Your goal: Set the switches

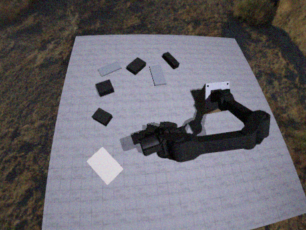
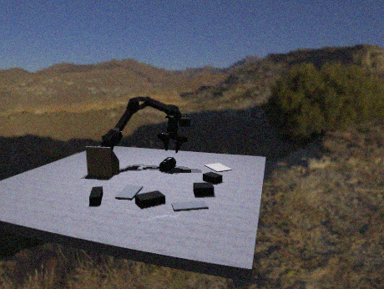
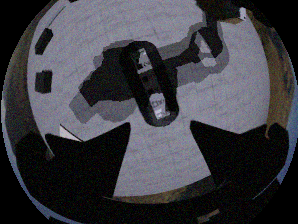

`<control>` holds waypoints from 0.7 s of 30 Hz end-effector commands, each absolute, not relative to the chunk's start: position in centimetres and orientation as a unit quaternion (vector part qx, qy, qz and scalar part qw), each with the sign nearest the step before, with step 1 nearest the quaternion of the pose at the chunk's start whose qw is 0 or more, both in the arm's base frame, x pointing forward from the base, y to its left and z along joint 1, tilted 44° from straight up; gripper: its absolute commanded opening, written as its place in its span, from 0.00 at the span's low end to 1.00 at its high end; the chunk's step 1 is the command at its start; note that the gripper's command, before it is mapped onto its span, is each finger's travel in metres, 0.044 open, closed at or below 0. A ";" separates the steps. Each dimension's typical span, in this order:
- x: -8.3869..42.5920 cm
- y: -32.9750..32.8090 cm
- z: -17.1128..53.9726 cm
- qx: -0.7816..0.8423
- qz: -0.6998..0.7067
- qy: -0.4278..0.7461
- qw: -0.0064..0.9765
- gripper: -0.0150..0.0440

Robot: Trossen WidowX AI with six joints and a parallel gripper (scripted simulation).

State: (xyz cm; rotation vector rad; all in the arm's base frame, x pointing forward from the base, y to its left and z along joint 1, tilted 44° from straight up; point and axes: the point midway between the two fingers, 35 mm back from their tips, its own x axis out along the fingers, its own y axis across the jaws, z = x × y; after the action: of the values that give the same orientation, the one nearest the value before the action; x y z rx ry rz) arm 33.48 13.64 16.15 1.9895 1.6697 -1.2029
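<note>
The dark controller unit (image 2: pixel 168 164) (image 3: pixel 129 75) rests on the bench below my gripper. In the wrist view it is a long rounded body lying slanted near the middle, with a pale label strip (image 3: pixel 159 104) facing the camera. Shadow crosses the strip's middle and its squares are too blurred to read. The rocker switches are not visible. In the top view the arm hides the unit. My gripper (image 2: pixel 171 150) (image 3: pixel 161 125) is open and empty, pointing down above the unit with air between them. Its fingertips stand apart at the unit's lower end in the wrist view.
Several dark blocks, among them one (image 1: pixel 136 66) (image 2: pixel 150 199) and another (image 1: pixel 102 116) (image 2: pixel 212 177), lie on the bench (image 1: pixel 186 199) (image 2: pixel 217 238). Thin grey plates (image 1: pixel 157 75) (image 2: pixel 128 192) lie among them. A white sheet (image 1: pixel 104 165) (image 2: pixel 218 167) lies beyond the unit. The arm's shadow surrounds the unit.
</note>
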 end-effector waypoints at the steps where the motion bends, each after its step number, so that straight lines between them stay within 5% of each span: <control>1: 32.6 14.4 16.3 0.677 -0.324 0.616 0.237 1.00; 21: 32.8 15.7 15.0 0.676 -0.314 0.620 0.246 1.00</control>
State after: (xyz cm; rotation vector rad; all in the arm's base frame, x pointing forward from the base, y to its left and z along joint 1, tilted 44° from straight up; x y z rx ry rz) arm 32.90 15.38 15.51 1.8511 1.6918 -0.8505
